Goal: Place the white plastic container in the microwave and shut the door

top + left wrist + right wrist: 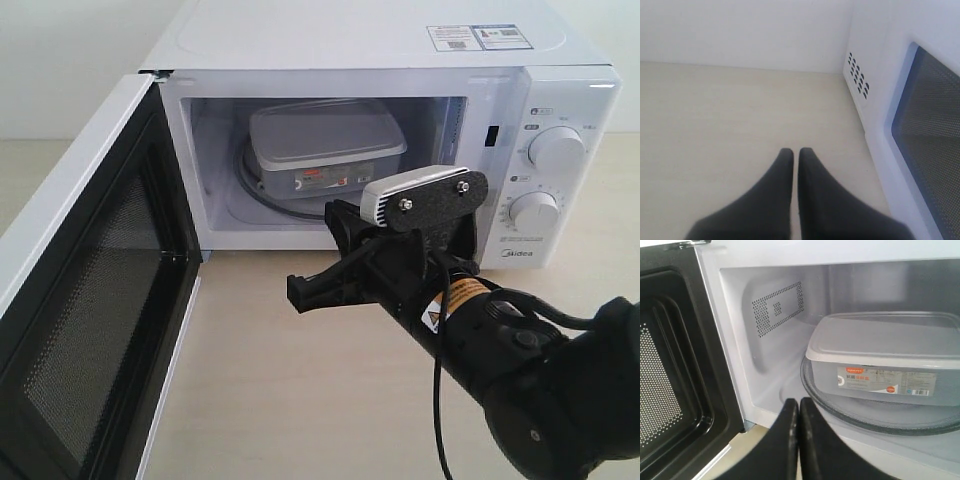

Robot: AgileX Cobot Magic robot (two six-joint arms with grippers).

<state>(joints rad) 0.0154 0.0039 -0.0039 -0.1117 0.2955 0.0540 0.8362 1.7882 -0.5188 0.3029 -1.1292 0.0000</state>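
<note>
Your white plastic container [325, 150] sits on the glass turntable [865, 421] inside the microwave [400, 40], door [100, 320] hanging wide open at 9 o'clock, right gripper [799, 405] pinched together empty at the container's 6 o'clock, left gripper [796, 153] also pressed together, holding nothing.

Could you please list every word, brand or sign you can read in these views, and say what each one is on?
"Midea": brand mark on the microwave front, under the dials.
Stickers on the microwave top: too small to read.
Markings around the dials: too small to read.
Label on the white plastic container: blurred, unreadable.
Warning sticker on the right arm: a triangle sign; text too small.
</note>
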